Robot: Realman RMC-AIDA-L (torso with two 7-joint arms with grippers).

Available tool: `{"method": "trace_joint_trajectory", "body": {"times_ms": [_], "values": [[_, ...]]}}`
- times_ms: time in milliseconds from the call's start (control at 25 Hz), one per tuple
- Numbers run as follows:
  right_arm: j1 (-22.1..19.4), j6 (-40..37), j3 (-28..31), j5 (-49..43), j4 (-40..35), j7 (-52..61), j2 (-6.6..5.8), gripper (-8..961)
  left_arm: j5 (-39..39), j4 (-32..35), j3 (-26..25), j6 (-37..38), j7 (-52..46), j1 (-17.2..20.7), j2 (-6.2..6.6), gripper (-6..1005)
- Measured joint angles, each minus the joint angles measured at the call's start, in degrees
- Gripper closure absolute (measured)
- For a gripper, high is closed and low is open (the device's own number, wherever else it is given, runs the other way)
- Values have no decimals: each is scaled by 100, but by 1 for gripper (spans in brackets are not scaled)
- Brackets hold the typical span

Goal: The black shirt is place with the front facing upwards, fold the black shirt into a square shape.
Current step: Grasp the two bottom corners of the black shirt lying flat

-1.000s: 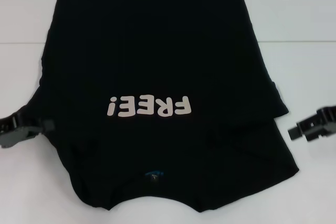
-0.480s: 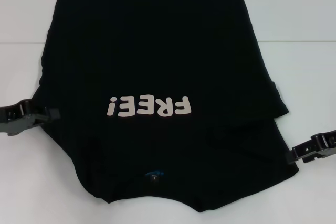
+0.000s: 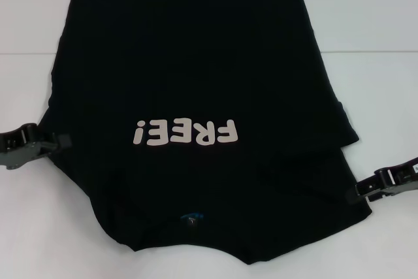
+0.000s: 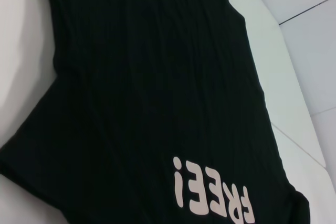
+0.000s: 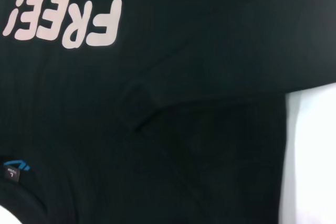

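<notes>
Lately: right gripper (image 3: 361, 192), finger state not discernible, has dropped nearer to touch the right sleeve edge of the large black cotton T-shirt (image 3: 196, 76) lying flat on the white table (image 3: 392, 83); left gripper (image 3: 57, 142), likewise indiscernible, stays at the left edge, suggesting a sleeve fold is about to start.

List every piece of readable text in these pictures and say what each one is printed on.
"FREE!" in white letters on the front of the black shirt, seen upside down from the head view.
The small neck label under a blue mark at the shirt's collar: lettering too small to read.
No other text shows.
</notes>
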Motion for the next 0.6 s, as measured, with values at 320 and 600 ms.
{"method": "trace_joint_trajectory", "body": {"times_ms": [320, 600], "values": [[47, 32, -186, -21, 42, 20, 109, 340, -4, 0, 0, -1, -7, 1, 0, 980], [153, 27, -228, -19, 61, 7, 223, 339, -4, 0, 0, 18, -12, 5, -18, 980]]}}
